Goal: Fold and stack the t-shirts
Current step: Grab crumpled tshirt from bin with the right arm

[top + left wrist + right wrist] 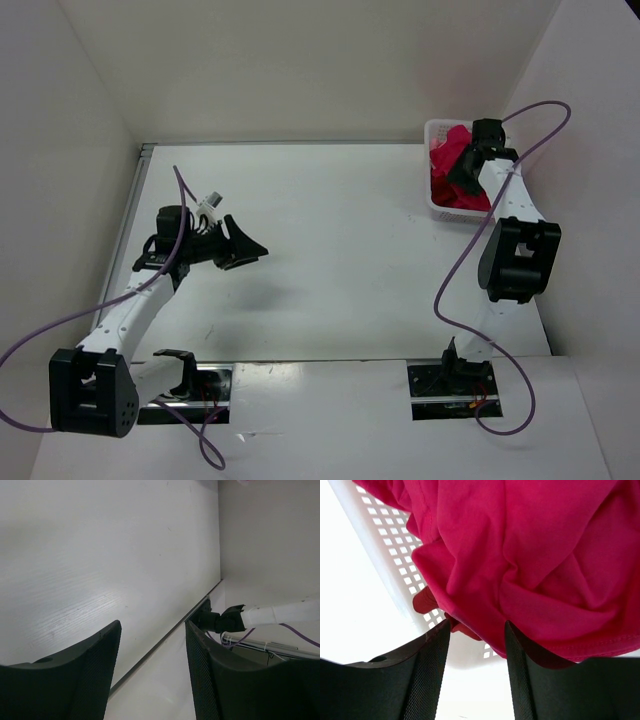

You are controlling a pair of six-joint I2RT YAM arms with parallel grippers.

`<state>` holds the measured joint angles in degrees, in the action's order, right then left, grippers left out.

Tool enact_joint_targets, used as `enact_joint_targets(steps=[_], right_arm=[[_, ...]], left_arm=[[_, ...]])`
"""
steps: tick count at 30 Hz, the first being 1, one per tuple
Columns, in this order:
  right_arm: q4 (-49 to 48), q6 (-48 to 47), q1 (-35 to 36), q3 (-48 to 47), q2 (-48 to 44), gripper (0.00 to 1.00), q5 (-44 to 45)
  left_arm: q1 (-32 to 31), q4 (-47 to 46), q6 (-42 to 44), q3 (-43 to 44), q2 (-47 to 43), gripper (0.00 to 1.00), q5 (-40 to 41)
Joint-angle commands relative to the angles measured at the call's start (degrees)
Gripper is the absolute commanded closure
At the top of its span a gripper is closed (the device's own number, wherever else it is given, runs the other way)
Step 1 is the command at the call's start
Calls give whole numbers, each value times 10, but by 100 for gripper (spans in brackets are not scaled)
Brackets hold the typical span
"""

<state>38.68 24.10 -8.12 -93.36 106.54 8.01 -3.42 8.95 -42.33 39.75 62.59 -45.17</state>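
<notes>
I'm on the pickup: my right gripper (475,630), jaws spread, noses into the magenta shirt (545,555) heaped in the basket (395,555) at two o'clock, left gripper (243,252) spread idle at nine; next, pinch and lift.

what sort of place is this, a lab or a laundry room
Most likely a robotics lab test cell: a white table boxed in by plain white panels, a left arm and right arm with purple cables bolted at its near edge, and a white mesh basket of red t-shirts.
</notes>
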Motion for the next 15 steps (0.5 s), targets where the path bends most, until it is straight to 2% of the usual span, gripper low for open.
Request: enact_joint_targets(steps=[1, 7, 8, 11, 12, 14, 15], right_arm=[[-29, -17, 4, 11, -17, 47, -17], [-29, -17, 4, -6, -5, 65, -24], [-29, -17, 4, -6, -5, 72, -24], [-35, -5, 4, -16, -5, 84, -12], [-35, -5, 4, -22, -12, 93, -5], [-35, 0, 4, -27, -21, 99, -5], [-35, 0, 4, -27, -28, 99, 0]], left_arm=[[-2, -24, 1, -10, 1, 38, -2], [-2, -24, 1, -10, 1, 38, 3], [-2, -24, 1, -10, 1, 38, 3], [-2, -24, -4, -10, -4, 38, 10], [-2, -24, -4, -10, -4, 38, 10], [-2, -24, -9, -10, -4, 38, 10], [-2, -24, -9, -10, -4, 38, 16]])
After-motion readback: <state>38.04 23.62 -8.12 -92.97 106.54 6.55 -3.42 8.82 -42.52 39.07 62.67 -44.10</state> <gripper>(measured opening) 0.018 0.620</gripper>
